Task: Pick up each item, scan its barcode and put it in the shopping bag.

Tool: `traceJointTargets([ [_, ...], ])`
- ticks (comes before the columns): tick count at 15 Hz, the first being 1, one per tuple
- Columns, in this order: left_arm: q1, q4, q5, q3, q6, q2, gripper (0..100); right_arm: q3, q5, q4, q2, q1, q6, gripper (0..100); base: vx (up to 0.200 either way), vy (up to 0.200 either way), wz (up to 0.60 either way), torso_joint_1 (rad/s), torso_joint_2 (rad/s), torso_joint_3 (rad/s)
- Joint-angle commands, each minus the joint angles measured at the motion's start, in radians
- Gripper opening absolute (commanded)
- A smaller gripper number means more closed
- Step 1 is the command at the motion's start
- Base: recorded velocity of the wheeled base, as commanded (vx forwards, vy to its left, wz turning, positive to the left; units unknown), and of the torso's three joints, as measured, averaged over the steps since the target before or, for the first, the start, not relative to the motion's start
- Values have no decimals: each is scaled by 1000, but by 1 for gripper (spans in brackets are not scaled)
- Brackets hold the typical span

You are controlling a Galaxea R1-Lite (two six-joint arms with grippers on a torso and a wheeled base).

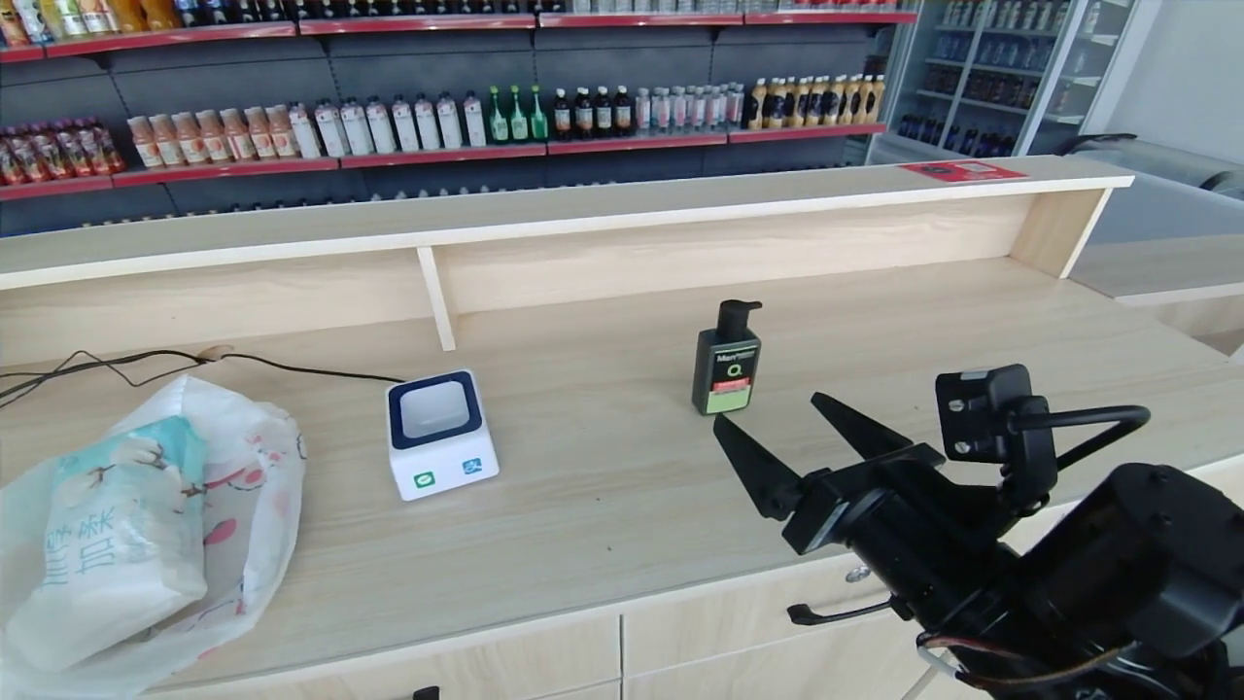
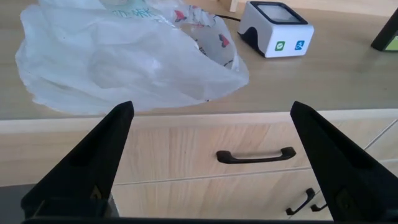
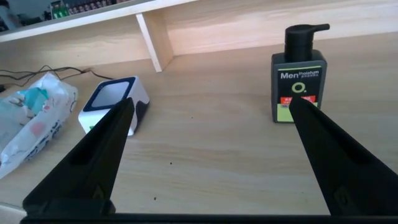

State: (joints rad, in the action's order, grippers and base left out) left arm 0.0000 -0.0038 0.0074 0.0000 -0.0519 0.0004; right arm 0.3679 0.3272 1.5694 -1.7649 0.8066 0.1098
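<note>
Head view: the right gripper [image 1: 768, 410] hung with its fingers spread wide and empty. The pump bottle [image 1: 727, 360] stood upright on the counter [image 1: 603, 486], just beyond the fingertips.
Left wrist view: the left gripper [image 2: 211, 109] was splayed too, holding nothing. The shopping bag [image 2: 124, 59] slumped past its fingers, with the scanner [image 2: 273, 28] farther out.
Right wrist view: the pump bottle sat ahead of one finger, the scanner ahead of the other.
Handling: probably stiff, slick plastic with some weight. Best pinched mid-body below the pump, keeping the label clear.
</note>
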Motion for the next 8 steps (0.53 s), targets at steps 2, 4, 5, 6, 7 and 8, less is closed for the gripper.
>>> traceJointTargets([
  [2,0,-1,0,0,0,1,100,6,-11,1,-5,0,-1,100,0,-200,600,5,0,2],
  [4,0,-1,2,0,0,0,100,3,-13,1,-5,0,-1,100,0,-200,600,5,0,5],
  [5,0,-1,0,0,0,1,100,-4,-13,1,-5,0,-2,100,0,-200,600,7,2,2],
  [6,0,-1,0,0,0,0,100,-1,-13,1,-5,0,-4,100,0,-200,0,2,2,-2],
  [7,0,-1,0,0,0,0,100,0,-13,1,-7,0,-7,100,0,-200,0,2,2,2],
  [8,0,-1,2,0,0,1,100,0,-14,1,-11,0,-7,100,0,-200,0,-7,-2,-7],
])
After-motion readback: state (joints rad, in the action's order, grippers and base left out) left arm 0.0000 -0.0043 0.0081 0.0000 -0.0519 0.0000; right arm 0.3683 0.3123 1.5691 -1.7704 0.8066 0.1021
